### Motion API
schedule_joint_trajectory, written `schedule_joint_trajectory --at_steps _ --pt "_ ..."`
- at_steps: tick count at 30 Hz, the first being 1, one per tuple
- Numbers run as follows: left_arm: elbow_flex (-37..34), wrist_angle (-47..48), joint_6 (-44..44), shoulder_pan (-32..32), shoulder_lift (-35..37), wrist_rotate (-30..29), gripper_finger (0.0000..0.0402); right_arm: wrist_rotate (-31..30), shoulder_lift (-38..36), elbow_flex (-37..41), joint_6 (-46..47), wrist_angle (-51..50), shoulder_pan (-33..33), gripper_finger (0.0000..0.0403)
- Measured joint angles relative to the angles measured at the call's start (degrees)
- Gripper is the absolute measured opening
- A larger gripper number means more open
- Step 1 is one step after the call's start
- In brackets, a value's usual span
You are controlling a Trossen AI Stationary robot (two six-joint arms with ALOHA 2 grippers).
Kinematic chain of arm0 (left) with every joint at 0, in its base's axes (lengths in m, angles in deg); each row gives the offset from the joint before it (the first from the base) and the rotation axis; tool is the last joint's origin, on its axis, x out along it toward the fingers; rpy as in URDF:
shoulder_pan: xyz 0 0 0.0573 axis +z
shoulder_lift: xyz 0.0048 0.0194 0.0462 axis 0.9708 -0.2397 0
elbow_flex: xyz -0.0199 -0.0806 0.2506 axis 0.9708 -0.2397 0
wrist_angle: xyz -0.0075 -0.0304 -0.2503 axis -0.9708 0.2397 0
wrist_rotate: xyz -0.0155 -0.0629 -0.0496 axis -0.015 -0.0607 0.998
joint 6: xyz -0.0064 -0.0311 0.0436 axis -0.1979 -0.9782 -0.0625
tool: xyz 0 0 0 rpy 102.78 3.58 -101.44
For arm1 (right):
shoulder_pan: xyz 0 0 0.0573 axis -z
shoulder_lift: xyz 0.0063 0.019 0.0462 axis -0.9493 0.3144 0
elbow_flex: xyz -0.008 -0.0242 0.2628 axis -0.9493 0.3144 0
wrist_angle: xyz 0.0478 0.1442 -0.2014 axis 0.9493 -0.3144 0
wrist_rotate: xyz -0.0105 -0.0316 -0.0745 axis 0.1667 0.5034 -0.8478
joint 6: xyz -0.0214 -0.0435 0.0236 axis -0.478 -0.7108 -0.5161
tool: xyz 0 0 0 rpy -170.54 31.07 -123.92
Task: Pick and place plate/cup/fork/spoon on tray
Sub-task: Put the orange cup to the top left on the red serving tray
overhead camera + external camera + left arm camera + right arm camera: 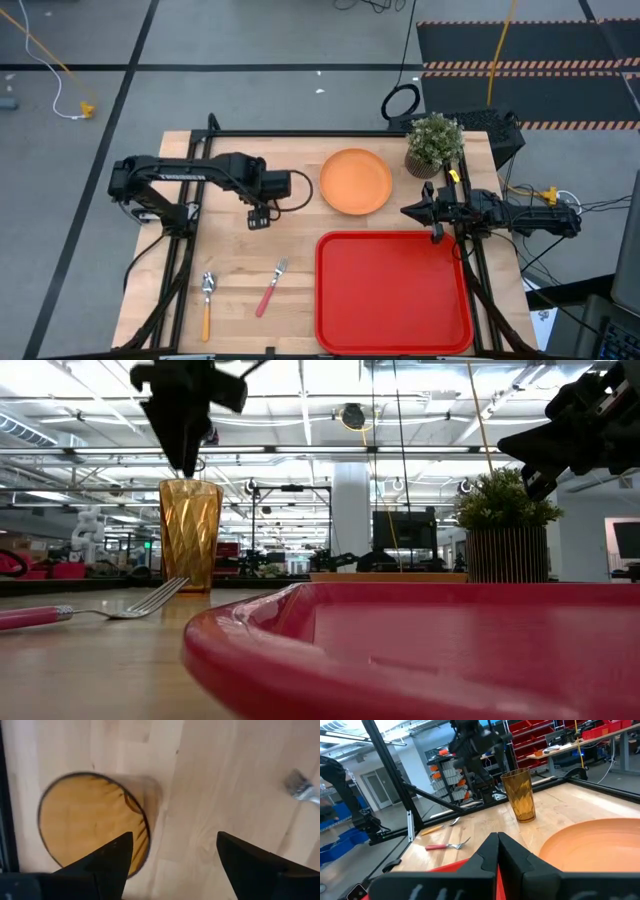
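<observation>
The amber cup (190, 535) stands upright on the wooden table, left of the orange plate (355, 181). My left gripper (172, 845) hangs open just above it, pointing down, one finger over the cup's mouth (92, 822) and the other outside its wall. In the high view this gripper (260, 215) hides the cup. The pink-handled fork (272, 287) and the orange-handled spoon (207, 300) lie flat at the near left. The red tray (393, 290) lies at the near right. My right gripper (408, 211) is shut and empty, above the tray's far edge beside the plate (595, 845).
A potted green plant (434, 142) stands at the far right corner, to the right of the plate. Black frame bars run along the table's left, right and far sides. Bare wood lies between the cup, the fork and the tray.
</observation>
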Motion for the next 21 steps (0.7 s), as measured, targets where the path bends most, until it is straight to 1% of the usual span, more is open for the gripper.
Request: schedule_joint_trajectory --at_steps 3,5,9,14,21 --pt "-2.46 -1.44 -0.6 0.66 0.0 -0.04 0.0283 0.0 0.0 -0.01 0.01 0.0 0.01 0.0" --pt "-3.76 -3.18 -0.62 0.94 0.0 -0.03 0.0275 0.0 0.0 -0.01 0.15 0.07 0.01 0.0" --pt "-5.68 -6.86 -0.09 1.32 0.0 0.84 0.0238 0.0 0.0 -0.01 1.94 0.62 0.0 0.0" --pt "-6.81 -8.17 0.38 1.39 0.0 1.68 0.0166 0.0 0.0 -1.32 4.06 1.06 0.01 0.0" --pt "-6.27 -8.08 2.23 1.39 0.0 2.1 0.0032 -0.02 1.24 -4.05 4.18 1.17 0.0 0.0"
